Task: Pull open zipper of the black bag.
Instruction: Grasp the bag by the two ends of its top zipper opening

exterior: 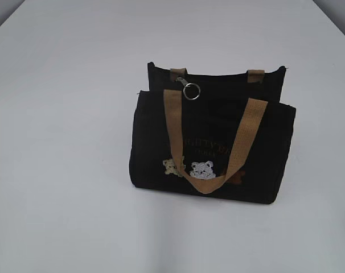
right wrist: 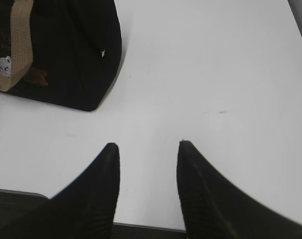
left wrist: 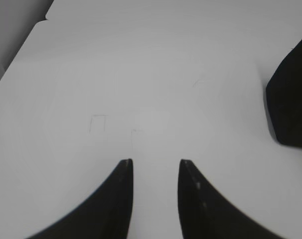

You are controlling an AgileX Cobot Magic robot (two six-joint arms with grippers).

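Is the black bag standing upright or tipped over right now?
Upright. The black bag stands on its base on the white table, bear patches facing the camera, front handle hanging down its front.

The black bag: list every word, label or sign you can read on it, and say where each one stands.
Front panel of the black bag, faint lettering between the tan handle straps: an upper line ending in what looks like "TTY", and a smaller line below; both too dim and partly covered to read surely.
The bear patches carry no text.
Nothing else readable in any view.
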